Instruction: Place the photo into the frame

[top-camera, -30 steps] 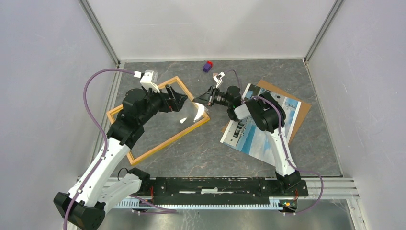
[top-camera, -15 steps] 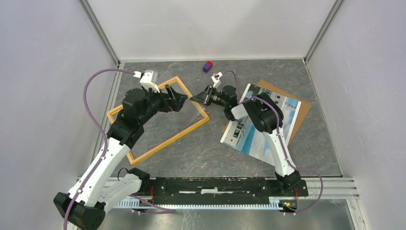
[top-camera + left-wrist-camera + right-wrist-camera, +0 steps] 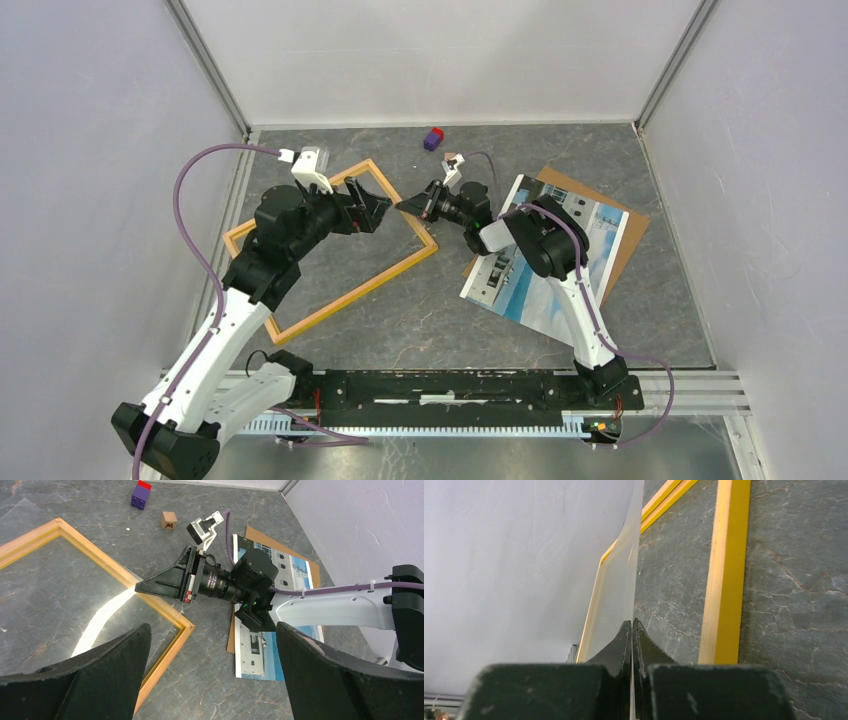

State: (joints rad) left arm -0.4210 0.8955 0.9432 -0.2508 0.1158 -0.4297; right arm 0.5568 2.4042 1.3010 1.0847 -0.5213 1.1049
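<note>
Right gripper [image 3: 632, 624] is clamped hard on the thin edge of the clear pane [image 3: 616, 592]. It tips that corner up off the frame [image 3: 355, 292], I'd guess so the pane can come out before the print goes in. It's a thin, slick edge with only a small bite on it, so slip is the risk. Left gripper [image 3: 212, 645] is spread wide and holds nothing. It hangs over the frame's inside, probably on standby to pin the wood or take the pane. The frame lies flat and skewed at left-centre, its right corner just beside my right fingertips. The photo [image 3: 510, 285] isn't in yet. It lies face up on the brown backing board [image 3: 636, 225], right of the frame and partly under my right arm. The bare table [image 3: 430, 310] between them is the working lane. Near the far edge are a purple-and-red block [image 3: 433, 138] and a wooden cube [image 3: 169, 519], both beyond the frame.
</note>
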